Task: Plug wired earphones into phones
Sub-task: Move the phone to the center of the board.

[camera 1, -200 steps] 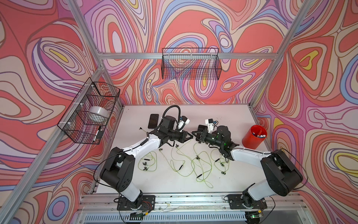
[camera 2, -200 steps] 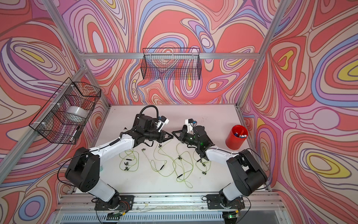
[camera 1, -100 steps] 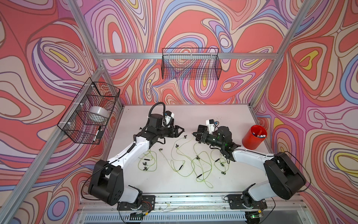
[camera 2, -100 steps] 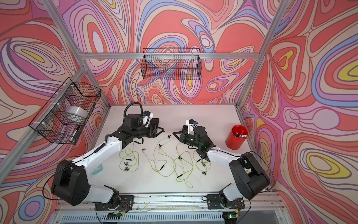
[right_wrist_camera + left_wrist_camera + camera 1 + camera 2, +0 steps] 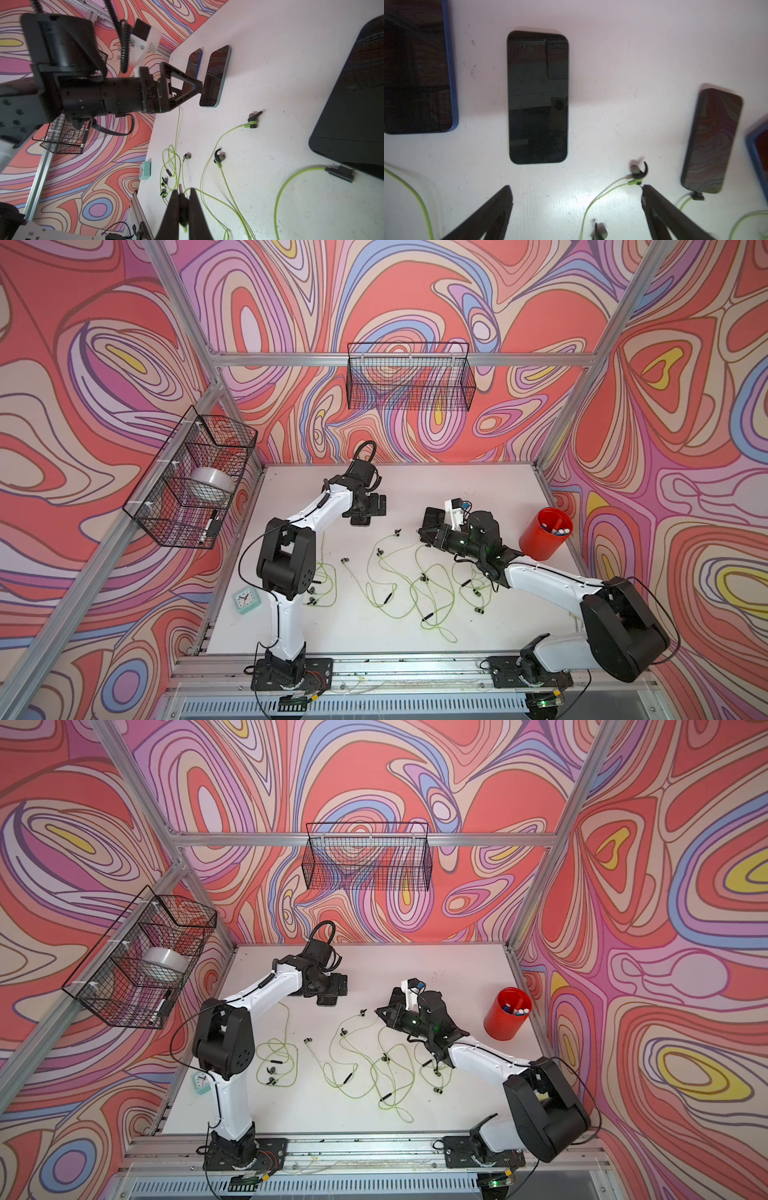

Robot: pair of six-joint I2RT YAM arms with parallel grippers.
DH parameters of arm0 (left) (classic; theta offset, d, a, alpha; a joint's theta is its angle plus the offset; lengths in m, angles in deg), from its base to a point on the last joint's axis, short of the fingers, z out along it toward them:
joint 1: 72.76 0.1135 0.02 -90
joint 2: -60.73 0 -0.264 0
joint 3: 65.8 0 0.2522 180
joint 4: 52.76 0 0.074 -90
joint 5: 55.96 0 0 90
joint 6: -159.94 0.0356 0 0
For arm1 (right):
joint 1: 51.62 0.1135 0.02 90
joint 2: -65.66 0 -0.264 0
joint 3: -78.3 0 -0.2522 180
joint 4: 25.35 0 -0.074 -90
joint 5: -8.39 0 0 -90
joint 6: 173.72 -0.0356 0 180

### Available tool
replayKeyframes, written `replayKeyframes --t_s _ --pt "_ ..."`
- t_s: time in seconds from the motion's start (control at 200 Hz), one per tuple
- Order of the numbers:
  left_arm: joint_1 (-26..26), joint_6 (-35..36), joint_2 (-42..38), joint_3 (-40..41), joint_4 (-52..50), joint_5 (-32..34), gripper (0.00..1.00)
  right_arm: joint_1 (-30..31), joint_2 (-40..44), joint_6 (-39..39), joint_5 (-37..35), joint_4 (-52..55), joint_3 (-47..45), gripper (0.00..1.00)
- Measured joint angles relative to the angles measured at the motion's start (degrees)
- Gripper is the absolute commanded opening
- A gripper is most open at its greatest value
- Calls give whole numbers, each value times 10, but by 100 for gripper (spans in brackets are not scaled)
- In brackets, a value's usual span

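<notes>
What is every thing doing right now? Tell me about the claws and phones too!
left claw: open, empty.
right claw: shut on a plug.
black phone: lying flat, screen dark, no cord.
phone with cord: flat, screen dark, looks plugged in.
red cup: upright, pens inside.

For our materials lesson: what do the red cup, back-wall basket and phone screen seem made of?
Red cup: probably plastic, smooth even sheen. Back-wall basket: seemingly black metal wire, thin open grid. Phone screen: likely glass, glossy, mirrors the walls.
</notes>
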Motion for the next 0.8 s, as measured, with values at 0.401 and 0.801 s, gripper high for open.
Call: replayKeyframes --t_s 0.401,0.801 --pt "23 55 154 -192 -98 29 100 0 52 36 -40 93 -5 0" --pt "37 83 211 -219 -150 18 97 0 74 55 -65 141 -5 0"
